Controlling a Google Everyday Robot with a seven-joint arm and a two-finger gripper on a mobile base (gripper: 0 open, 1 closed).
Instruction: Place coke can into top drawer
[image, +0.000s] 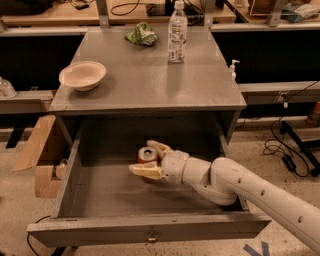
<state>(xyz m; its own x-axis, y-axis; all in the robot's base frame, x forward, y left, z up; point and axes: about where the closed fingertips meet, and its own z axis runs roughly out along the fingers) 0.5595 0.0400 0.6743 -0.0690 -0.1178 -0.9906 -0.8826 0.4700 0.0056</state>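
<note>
The red coke can stands upright on the floor of the pulled-out top drawer, toward the back middle. My gripper reaches into the drawer from the right, its white arm crossing the drawer's right front corner. Its two pale fingers sit on either side of the can, one behind it and one in front. They look spread open around the can rather than clamped on it. The lower part of the can is hidden behind the front finger.
On the cabinet top stand a cream bowl at the left, a clear water bottle at the back and a crumpled green bag. A cardboard box sits on the floor left of the drawer. Cables lie at the right.
</note>
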